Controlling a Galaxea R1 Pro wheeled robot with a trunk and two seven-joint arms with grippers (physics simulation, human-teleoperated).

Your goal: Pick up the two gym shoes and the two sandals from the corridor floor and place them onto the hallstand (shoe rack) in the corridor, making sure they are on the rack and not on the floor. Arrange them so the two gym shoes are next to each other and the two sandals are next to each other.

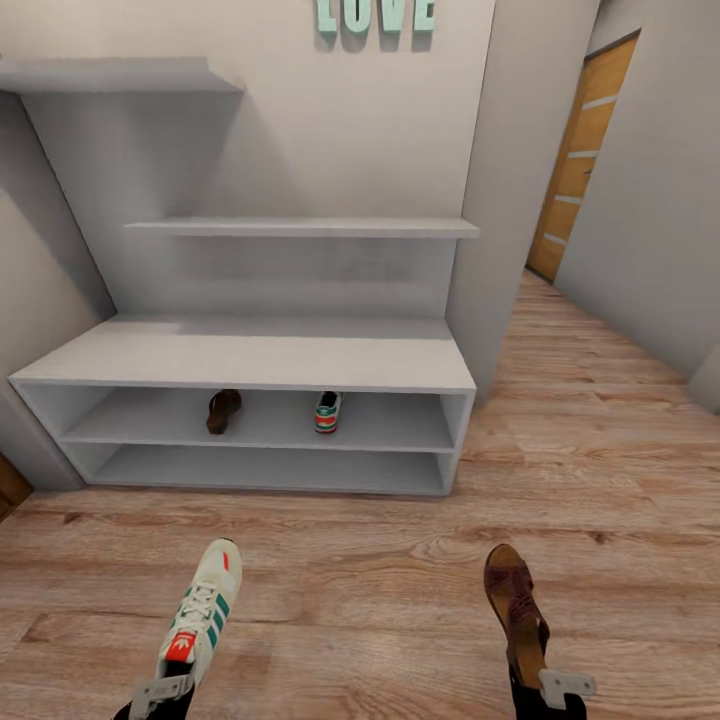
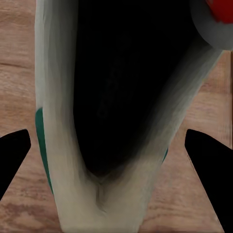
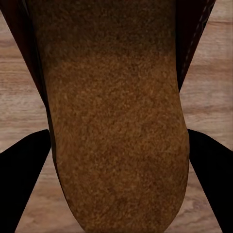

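Note:
My left gripper (image 1: 158, 692) is shut on the heel of a white gym shoe (image 1: 200, 615) with green stripes, held toe-forward above the corridor floor (image 1: 380, 580). In the left wrist view its dark opening (image 2: 107, 97) lies between the black fingers (image 2: 14, 155). My right gripper (image 1: 560, 688) is shut on a dark brown sandal (image 1: 515, 600), whose tan footbed (image 3: 116, 121) shows in the right wrist view. The pale grey hallstand (image 1: 250, 355) stands ahead. On its upper open shelf, a second sandal (image 1: 223, 410) and a second gym shoe (image 1: 327, 411) sit apart.
Floating shelves (image 1: 300, 228) hang above the bench, with teal lettering (image 1: 375, 15) higher on the wall. A wall corner (image 1: 500, 250) juts out right of the unit. Beyond it the corridor runs to a wooden door (image 1: 580, 160).

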